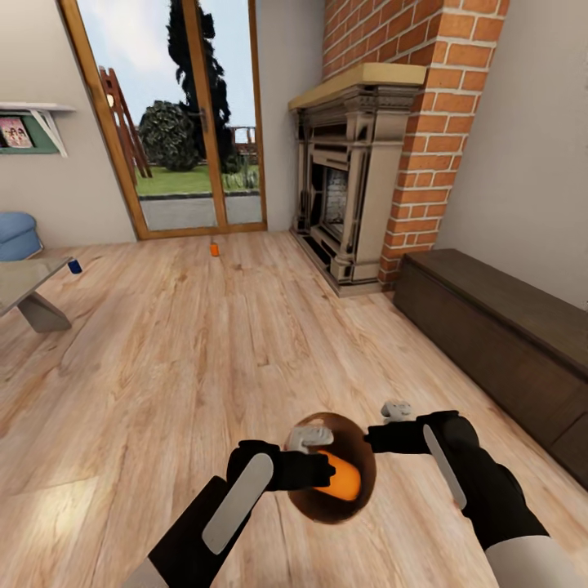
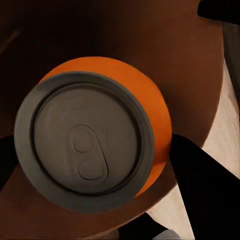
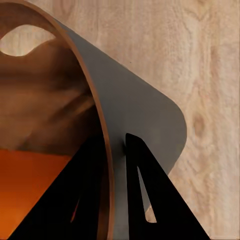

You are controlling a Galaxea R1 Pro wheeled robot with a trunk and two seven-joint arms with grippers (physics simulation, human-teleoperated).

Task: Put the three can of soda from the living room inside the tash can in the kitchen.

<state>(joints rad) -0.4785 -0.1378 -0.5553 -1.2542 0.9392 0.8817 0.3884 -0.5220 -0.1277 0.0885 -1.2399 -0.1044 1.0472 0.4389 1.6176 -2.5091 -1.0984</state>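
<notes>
An orange soda can (image 1: 341,478) sits in the trash can (image 1: 359,441), gripped by the left hand (image 1: 314,465); the right hand (image 3: 117,175) clamps the bin's rim. Another orange can (image 1: 215,249) and the blue can (image 1: 75,265) wait on the floor.

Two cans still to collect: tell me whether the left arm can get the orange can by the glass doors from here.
Probably not. That can stands far across the floor, and the left pincer already holds another can over the bin.
</notes>
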